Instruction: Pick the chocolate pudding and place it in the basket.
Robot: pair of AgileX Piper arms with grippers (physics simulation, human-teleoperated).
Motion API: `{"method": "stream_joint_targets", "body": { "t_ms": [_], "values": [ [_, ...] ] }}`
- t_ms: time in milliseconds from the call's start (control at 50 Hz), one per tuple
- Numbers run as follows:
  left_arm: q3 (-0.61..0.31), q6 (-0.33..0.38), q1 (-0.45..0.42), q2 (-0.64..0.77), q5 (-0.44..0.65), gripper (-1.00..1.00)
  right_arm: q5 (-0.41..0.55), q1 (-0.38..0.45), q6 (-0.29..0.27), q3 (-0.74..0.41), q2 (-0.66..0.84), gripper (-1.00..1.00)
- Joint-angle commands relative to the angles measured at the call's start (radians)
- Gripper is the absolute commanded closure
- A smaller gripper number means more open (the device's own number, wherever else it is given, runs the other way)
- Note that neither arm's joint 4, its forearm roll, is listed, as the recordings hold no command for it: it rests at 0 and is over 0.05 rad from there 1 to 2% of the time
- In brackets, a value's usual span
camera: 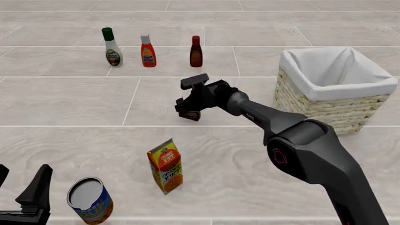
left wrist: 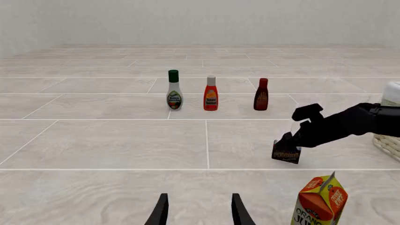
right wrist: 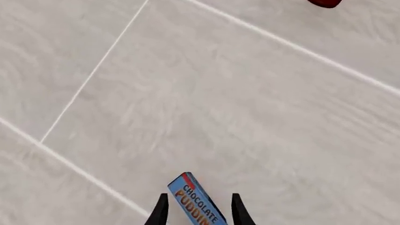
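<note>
The chocolate pudding (camera: 189,114), a small dark brown box with a light blue edge, stands on the table's middle. It also shows in the right wrist view (right wrist: 196,205) and the left wrist view (left wrist: 286,153). My right gripper (camera: 187,108) is low over it, its open fingers on either side of the box, which sits askew between them. The basket (camera: 325,101), pale wicker with a white cloth lining, stands to the right of the pudding and is empty. My left gripper (camera: 20,185) is open and empty at the near left corner.
An orange juice carton (camera: 166,165) and a can (camera: 89,200) stand near the front left. Three bottles stand in a row at the back: white (camera: 113,47), orange (camera: 147,50) and dark red-brown (camera: 196,51).
</note>
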Motion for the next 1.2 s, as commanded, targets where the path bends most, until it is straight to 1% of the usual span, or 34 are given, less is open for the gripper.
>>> {"method": "stream_joint_targets", "body": {
  "t_ms": [20,180,420,440,560,600,620,700,800,820,920,960,1000,1120,1200],
  "values": [
    [0.0,0.0,0.0,0.0,0.0,-1.0,-0.01,0.002,0.007,0.009,0.02,-1.0],
    [0.0,0.0,0.0,0.0,0.0,-1.0,-0.021,0.004,0.014,0.018,0.032,-1.0],
    [0.0,0.0,0.0,0.0,0.0,-1.0,-0.015,-0.001,0.023,0.0,0.057,-1.0],
    [0.0,0.0,0.0,0.0,0.0,-1.0,-0.018,0.002,0.03,0.003,0.058,-1.0],
    [0.0,0.0,0.0,0.0,0.0,-1.0,-0.064,0.007,0.025,0.051,0.032,-1.0],
    [0.0,0.0,0.0,0.0,0.0,-1.0,-0.066,0.005,0.027,0.053,0.029,-1.0],
    [0.0,0.0,0.0,0.0,0.0,-1.0,-0.069,0.008,0.032,0.058,0.026,1.0],
    [0.0,0.0,0.0,0.0,0.0,-1.0,-0.096,0.001,0.024,0.084,0.006,1.0],
    [0.0,0.0,0.0,0.0,0.0,-1.0,-0.105,0.0,0.033,0.097,-0.004,1.0],
    [0.0,0.0,0.0,0.0,0.0,-1.0,-0.125,0.009,0.037,0.126,-0.022,1.0],
    [0.0,0.0,0.0,0.0,0.0,-1.0,-0.159,0.013,0.042,0.166,-0.05,1.0],
    [0.0,0.0,0.0,0.0,0.0,-1.0,-0.197,0.023,0.048,0.211,-0.083,1.0],
    [0.0,0.0,0.0,0.0,0.0,-1.0,-0.212,0.027,0.053,0.236,-0.104,1.0],
    [0.0,0.0,0.0,0.0,0.0,-1.0,-0.234,0.033,0.071,0.283,-0.147,1.0],
    [0.0,0.0,0.0,0.0,0.0,-1.0,-0.24,0.028,0.063,0.305,-0.171,1.0]
  ]
}}
